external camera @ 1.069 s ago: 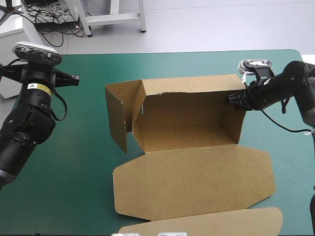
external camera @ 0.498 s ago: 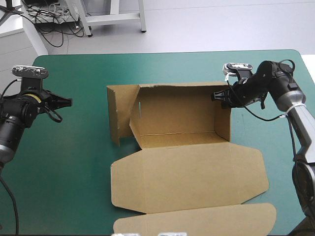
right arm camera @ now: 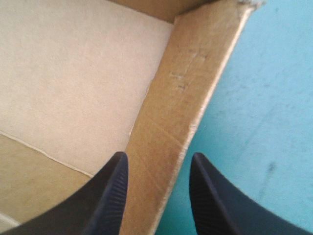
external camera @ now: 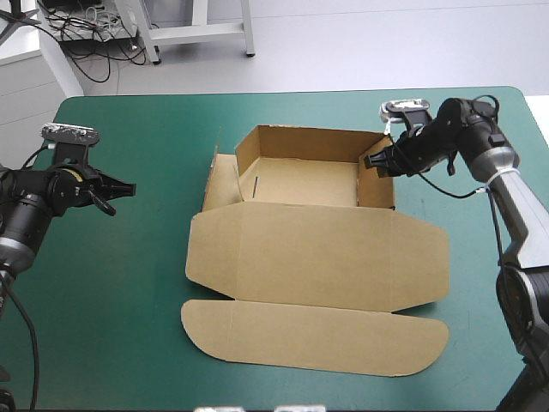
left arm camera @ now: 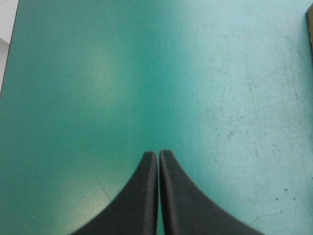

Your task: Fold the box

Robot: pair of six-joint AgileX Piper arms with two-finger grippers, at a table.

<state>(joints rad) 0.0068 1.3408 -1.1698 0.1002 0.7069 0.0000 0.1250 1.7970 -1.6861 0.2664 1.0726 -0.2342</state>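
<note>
One teal-green table cover [external camera: 120, 300] lies under both arms. On it sits the brown box of cut board [external camera: 300, 176], an open tray with raised walls and the opening upward. Its long axis runs from the left gripper's side to the right gripper's side, along the far table edge. The flat lid [external camera: 317, 253] spreads from the tray toward the near edge and ends in a rounded tuck flap [external camera: 317, 335]. The left end flap [external camera: 221, 184] leans outward.

The right gripper [external camera: 371, 163] is at the tray's right end. Its black fingers [right arm camera: 110, 196] stand narrowly apart with the right side wall [right arm camera: 171, 122] between them; whether they press it I cannot tell.

The left gripper [external camera: 129, 187] is closed to one point and holds nothing. It is over bare cover, with the box well apart ahead of it.
</note>
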